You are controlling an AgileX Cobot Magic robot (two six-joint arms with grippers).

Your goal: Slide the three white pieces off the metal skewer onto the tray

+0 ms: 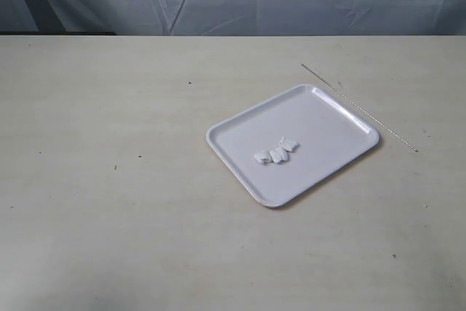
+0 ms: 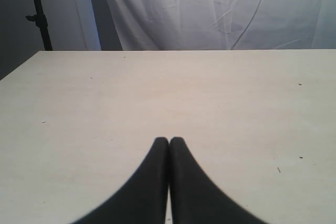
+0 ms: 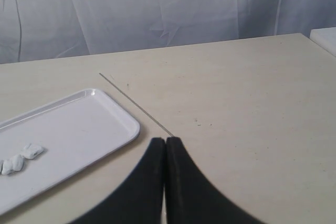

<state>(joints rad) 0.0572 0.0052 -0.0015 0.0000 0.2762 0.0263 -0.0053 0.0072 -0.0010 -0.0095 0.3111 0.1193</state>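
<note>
Since the pieces (image 1: 277, 152) are seen clustered on the tray (image 1: 320, 118), and the skewer (image 1: 359, 107) lies bare on the tabletop (image 1: 109, 180) just beside it, sliding is judged done. Left hand (image 2: 168, 140) and right hand (image 3: 166, 140) are closed, empty; only parking is called for.

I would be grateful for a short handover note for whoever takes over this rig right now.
Left gripper: shut, empty, over bare table.
Right gripper: shut, empty, close to one end of the metal skewer.
Things: the three white pieces lie clustered on the tray; the skewer lies bare on the table alongside the tray.
Done: pieces are off the skewer and on the tray.
Left: nothing apparent.
</note>
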